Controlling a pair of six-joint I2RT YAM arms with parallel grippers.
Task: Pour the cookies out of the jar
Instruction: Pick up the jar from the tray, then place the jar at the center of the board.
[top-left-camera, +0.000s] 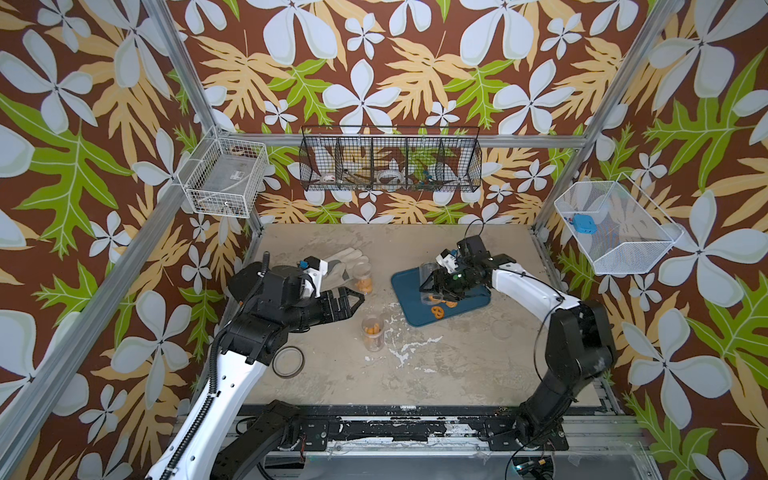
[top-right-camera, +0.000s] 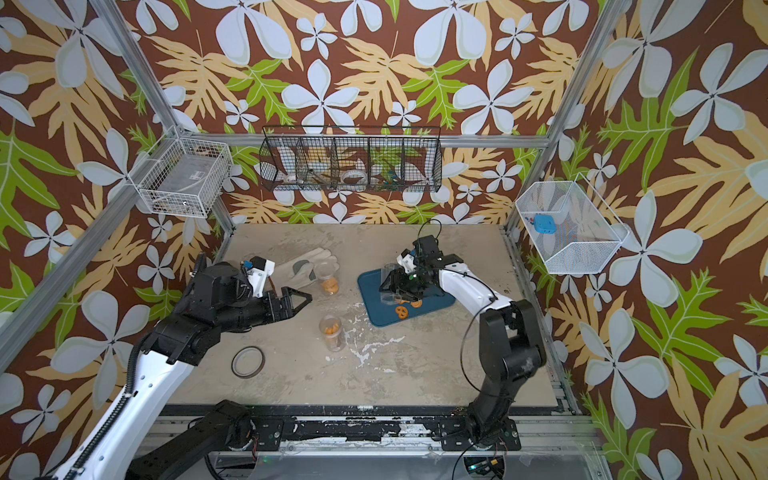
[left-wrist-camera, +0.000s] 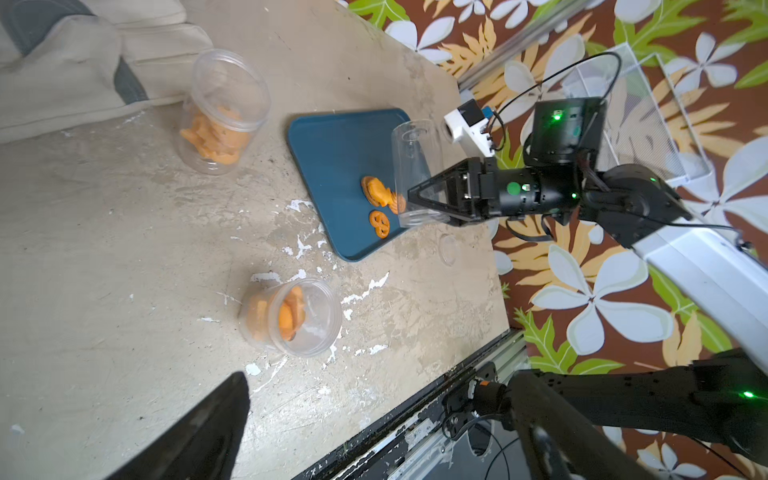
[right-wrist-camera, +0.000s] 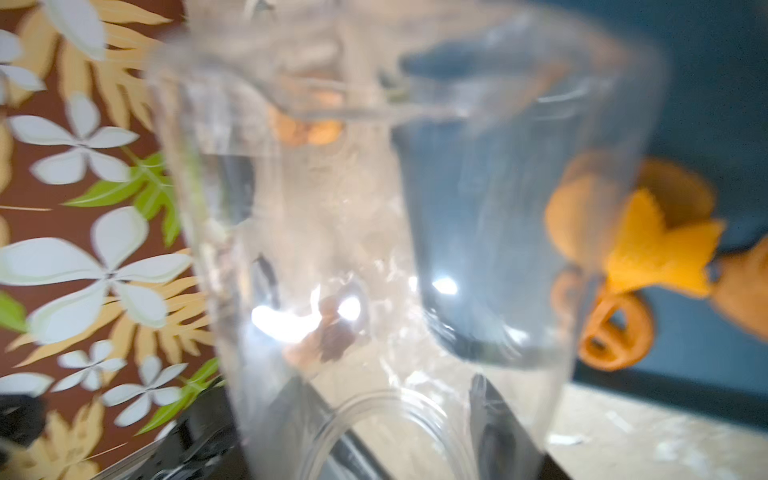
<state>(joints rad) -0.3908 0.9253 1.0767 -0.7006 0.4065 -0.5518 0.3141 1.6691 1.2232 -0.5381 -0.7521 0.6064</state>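
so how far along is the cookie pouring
Done: several cookies lie on the blue tray. In hand: the right gripper holds the clear jar tipped over the tray, looking nearly empty. Maybe left: the far jar and the near jar hold cookies; the left gripper is open.

A pale work glove (top-left-camera: 338, 266) lies at the back — a tape ring (top-left-camera: 287, 375) nearer the front.

Clear glossy plastic jar (left-wrist-camera: 411, 166), matt blue tray (left-wrist-camera: 328, 158), rough tabletop (left-wrist-camera: 124, 249)
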